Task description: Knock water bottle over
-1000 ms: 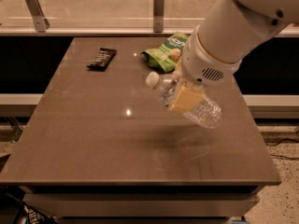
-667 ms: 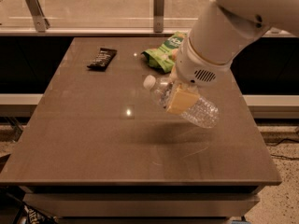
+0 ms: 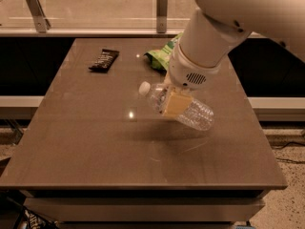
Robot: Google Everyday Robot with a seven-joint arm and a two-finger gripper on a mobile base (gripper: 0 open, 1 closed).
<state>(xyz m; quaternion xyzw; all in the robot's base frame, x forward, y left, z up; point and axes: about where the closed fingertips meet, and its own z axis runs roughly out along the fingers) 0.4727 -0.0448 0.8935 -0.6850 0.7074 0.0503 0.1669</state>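
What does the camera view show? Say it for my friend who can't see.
The robot's gripper holds a clear water bottle tipped almost sideways over a brown table. Behind lie a green snack bag and a dark wrapped bar.

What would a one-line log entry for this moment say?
hand: over table middle, gripping water bottle | bottle: tipped sideways, cap toward dark bar | green bag: behind hand

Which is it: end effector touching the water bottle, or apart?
Touching. The camera view shows the end effector closed across the water bottle, its tan pad flat against the ribbed body, with the bottle held tilted.
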